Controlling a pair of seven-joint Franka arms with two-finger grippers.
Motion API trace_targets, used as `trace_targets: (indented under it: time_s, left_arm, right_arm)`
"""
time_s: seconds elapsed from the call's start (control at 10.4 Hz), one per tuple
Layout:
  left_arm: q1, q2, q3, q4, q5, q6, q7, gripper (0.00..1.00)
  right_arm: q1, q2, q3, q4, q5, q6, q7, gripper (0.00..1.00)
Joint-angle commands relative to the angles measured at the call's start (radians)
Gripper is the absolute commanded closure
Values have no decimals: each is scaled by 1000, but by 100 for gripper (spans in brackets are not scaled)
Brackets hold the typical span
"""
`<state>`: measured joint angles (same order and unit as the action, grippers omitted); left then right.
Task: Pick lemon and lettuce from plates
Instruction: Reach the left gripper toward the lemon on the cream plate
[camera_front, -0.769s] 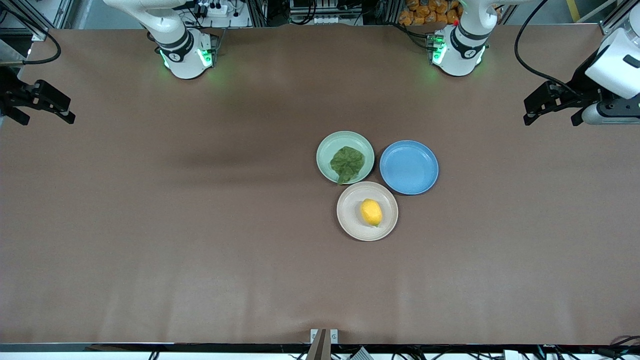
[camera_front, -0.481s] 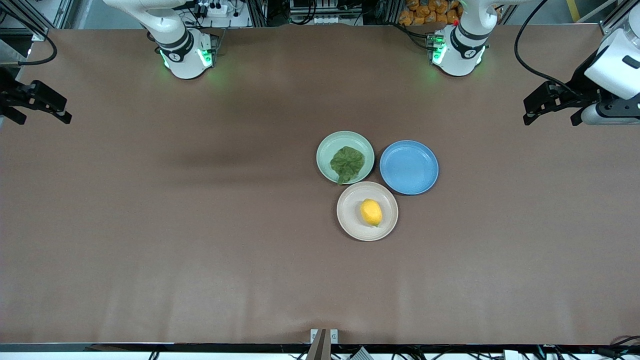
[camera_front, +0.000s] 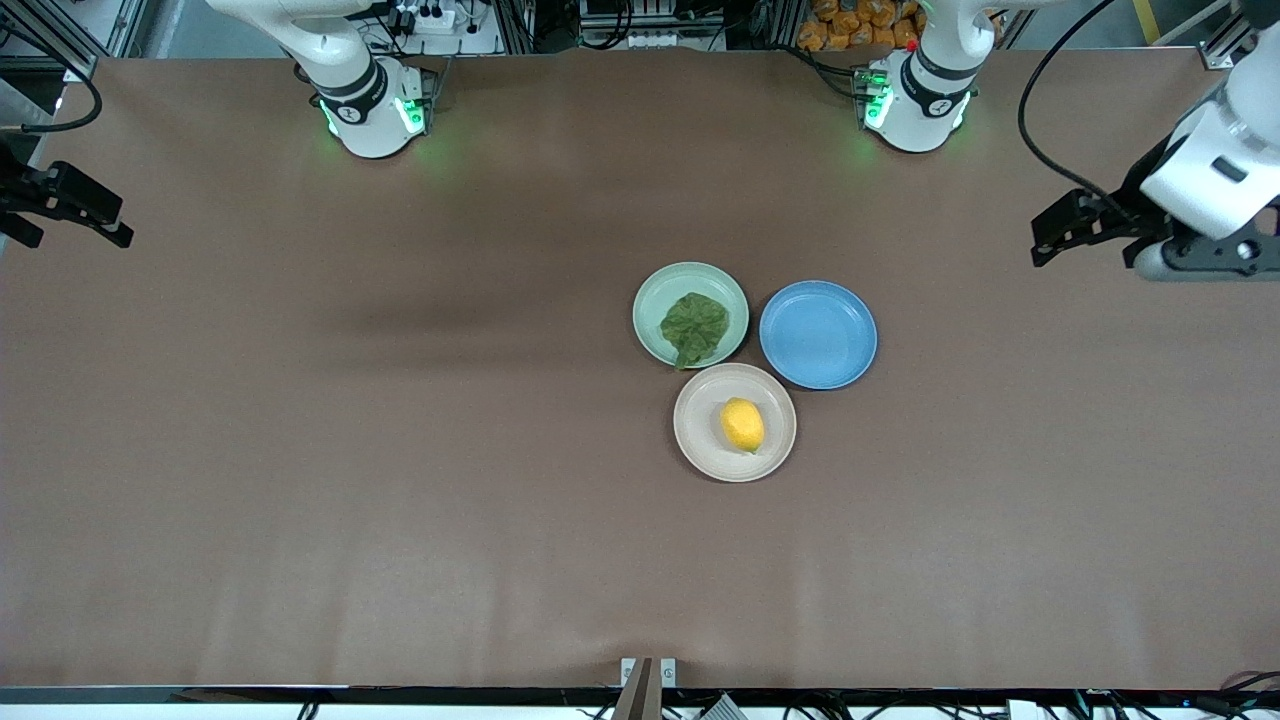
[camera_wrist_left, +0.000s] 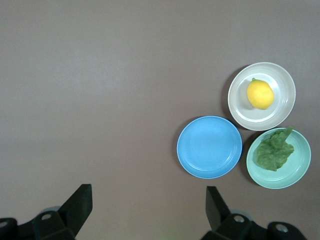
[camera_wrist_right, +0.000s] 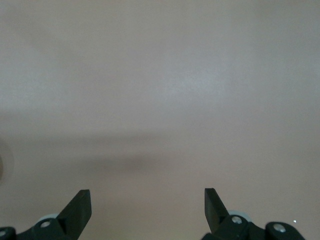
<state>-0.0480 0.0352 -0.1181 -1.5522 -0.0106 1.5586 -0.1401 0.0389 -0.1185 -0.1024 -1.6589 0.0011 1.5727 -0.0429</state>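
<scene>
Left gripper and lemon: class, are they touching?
Apart. Front view shows the open left gripper over bare table at the left arm's end; the lemon lies on the beige plate.

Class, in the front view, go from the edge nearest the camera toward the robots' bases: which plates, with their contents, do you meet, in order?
Round beige plate holding the oval yellow lemon → round blue plate, empty → round mint-green plate holding the crinkled dark green lettuce leaf.

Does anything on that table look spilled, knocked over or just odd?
Nothing stands out. The lettuce lies flat on the mint plate, the lemon sits on the beige plate, and the blue plate holds nothing. The left claw and right claw hang open near the table's ends.
</scene>
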Motion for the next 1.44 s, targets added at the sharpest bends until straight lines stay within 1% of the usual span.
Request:
trace_targets:
  time_s: [0.0, 0.1, 0.19, 0.29, 0.58, 0.87, 0.96, 1.25, 1.35]
  left_arm:
    - [-10, 72, -3, 17, -6, 36, 4, 0]
    - [-21, 107, -5, 17, -9, 67, 2, 0]
    - [-44, 130, -3, 17, -12, 87, -7, 0]
    - [-49, 156, -5, 17, -15, 119, -48, 0]
    - [-139, 262, -5, 18, -9, 249, -234, 0]
    - [-217, 395, -5, 18, -9, 446, -401, 0]
    - [-242, 432, -5, 18, -8, 487, -465, 0]
    - [-283, 550, -5, 59, -8, 575, -565, 0]
    - [-291, 601, -5, 79, -9, 605, -602, 0]
  right_arm:
    - [-7, 8, 7, 48, -4, -39, 3, 0]
    - [-1, 7, 9, 56, 8, -39, 9, 0]
    - [7, 11, 13, 65, 13, -37, 56, 0]
    - [48, 13, 13, 67, 13, -33, 113, 0]
    - [136, 20, 13, 65, 13, -34, 282, 0]
    - [223, 31, 13, 65, 13, -39, 357, 0]
    - [249, 37, 13, 65, 13, -37, 386, 0]
    - [289, 48, 13, 65, 14, -31, 448, 0]
    - [318, 54, 13, 65, 13, -30, 486, 0]
